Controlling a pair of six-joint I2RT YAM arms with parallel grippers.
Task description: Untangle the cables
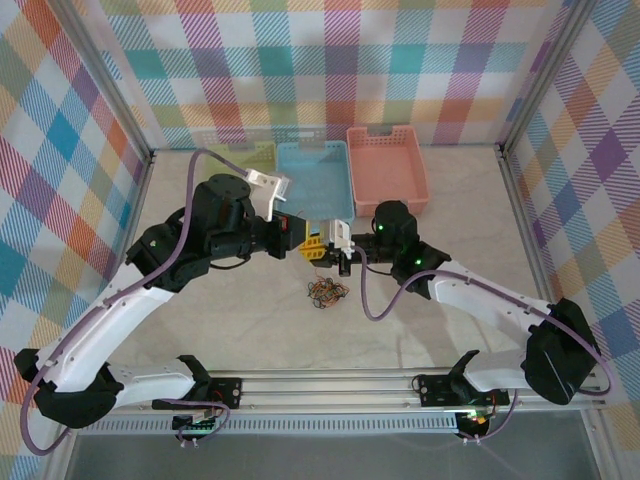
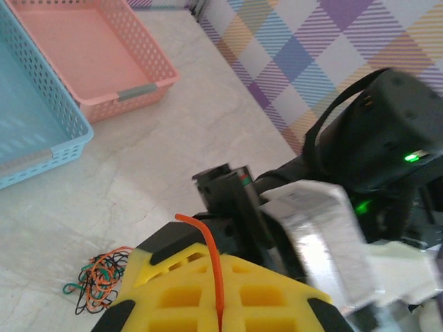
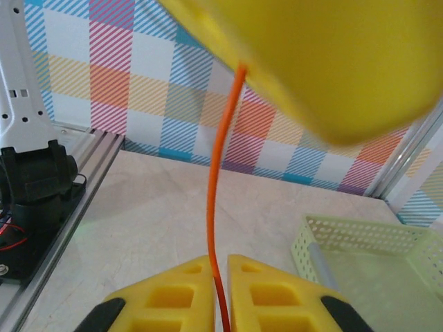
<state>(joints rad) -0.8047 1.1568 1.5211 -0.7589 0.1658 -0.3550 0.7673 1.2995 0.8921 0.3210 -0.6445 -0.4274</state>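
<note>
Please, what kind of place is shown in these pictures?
Most likely a robot laboratory cell: a left arm and right arm bolted to a rail at the table edge, checked panels walling it in, and plastic baskets behind a tangle of cables.

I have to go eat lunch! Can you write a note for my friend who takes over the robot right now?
Left claw: shut on one orange cable.
Right claw: part open around the same cable, which runs straight between the two claws.
Other cables: a tangled pile on the table, just in front of the claws.
Done: one orange cable is up and held by the left claw.
Left: get it fully free, then untangle the pile.
</note>
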